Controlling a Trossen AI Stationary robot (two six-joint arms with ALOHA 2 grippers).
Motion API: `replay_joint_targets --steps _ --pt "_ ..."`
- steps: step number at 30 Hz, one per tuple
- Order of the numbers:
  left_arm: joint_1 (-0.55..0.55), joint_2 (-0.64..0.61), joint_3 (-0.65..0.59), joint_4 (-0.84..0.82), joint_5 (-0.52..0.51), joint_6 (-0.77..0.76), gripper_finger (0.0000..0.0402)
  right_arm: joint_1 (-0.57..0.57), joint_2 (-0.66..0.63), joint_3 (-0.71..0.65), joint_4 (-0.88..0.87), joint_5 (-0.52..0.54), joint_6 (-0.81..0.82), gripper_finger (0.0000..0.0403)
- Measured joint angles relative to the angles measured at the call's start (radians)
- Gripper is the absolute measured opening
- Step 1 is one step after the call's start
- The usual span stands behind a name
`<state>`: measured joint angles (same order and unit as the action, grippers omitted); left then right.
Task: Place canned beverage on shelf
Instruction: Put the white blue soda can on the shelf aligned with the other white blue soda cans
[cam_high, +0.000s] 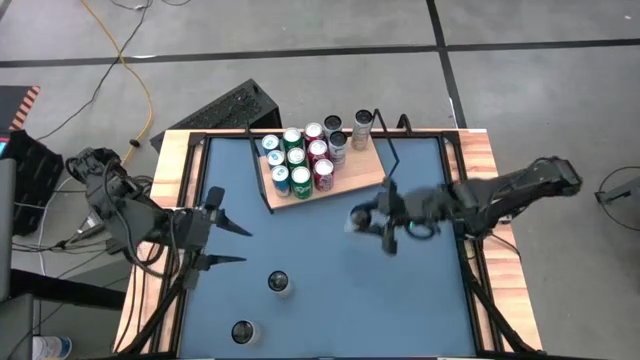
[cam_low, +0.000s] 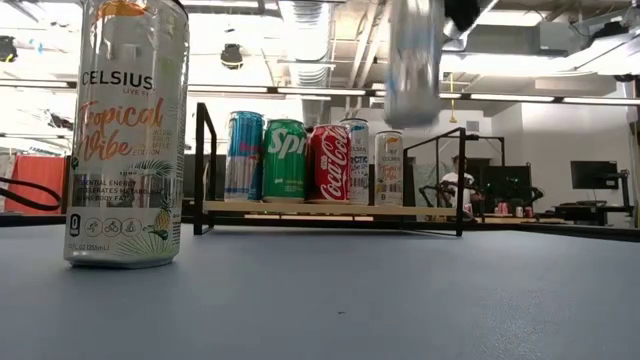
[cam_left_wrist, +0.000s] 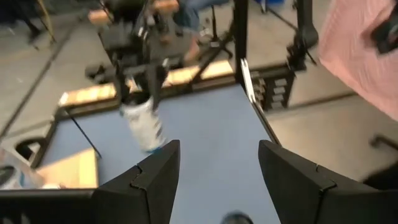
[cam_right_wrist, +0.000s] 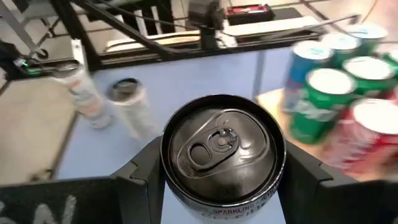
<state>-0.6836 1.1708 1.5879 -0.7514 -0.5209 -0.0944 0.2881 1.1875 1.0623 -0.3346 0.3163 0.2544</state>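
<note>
My right gripper (cam_high: 378, 222) is shut on a silver can (cam_right_wrist: 221, 152) and holds it in the air over the blue table, just near of the shelf's right end. The can also shows at the top of the low view (cam_low: 413, 60) and in the left wrist view (cam_left_wrist: 143, 121). The shelf (cam_high: 360, 172), a light-wood board in a black wire frame, stands at the far middle and bears several upright cans (cam_high: 300, 160) on their bases. My left gripper (cam_high: 245, 246) is open and empty at the table's left. My right gripper pinches the can's side wall just below its top rim (cam_right_wrist: 168, 163) between its two fingers, one on each side. The fingers (cam_left_wrist: 152, 81) come at it from above, slanting down. The can hangs below them, slightly tilted, lifted clear of the table.
Two more cans stand on the table near the front: one (cam_high: 279, 283) in the middle left and one (cam_high: 243, 332) by the near edge, the latter large in the low view (cam_low: 125, 130). A black wire frame (cam_high: 390, 150) rises at the shelf's right end.
</note>
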Motion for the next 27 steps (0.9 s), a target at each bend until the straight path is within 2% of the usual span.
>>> replay_joint_targets --steps 5,11,14,18,23,27 --pt "0.065 -0.001 0.0 0.128 -0.032 0.06 0.0206 -0.265 -0.088 -0.101 -0.039 -0.246 -0.255 0.0215" --pt "0.183 -0.001 0.0 0.263 -0.056 0.076 0.0206 -0.645 -0.085 -0.1 -0.019 -0.725 -0.501 0.0215" --pt "0.235 -0.001 0.0 0.288 -0.045 0.063 0.0206 -0.799 -0.043 -0.1 -0.013 -0.912 -0.58 0.0215" --pt "0.29 -0.001 0.0 0.29 -0.042 0.075 0.0206 -0.896 0.02 -0.1 -0.001 -0.984 -0.66 0.0215" --pt "0.369 -0.001 0.0 0.297 -0.036 0.082 0.0206 -0.896 0.115 -0.1 0.027 -1.007 -0.716 0.0215" --pt "0.416 -0.001 0.0 0.296 0.024 0.089 0.0206 -0.897 0.156 -0.1 0.088 -1.029 -0.717 0.0215"
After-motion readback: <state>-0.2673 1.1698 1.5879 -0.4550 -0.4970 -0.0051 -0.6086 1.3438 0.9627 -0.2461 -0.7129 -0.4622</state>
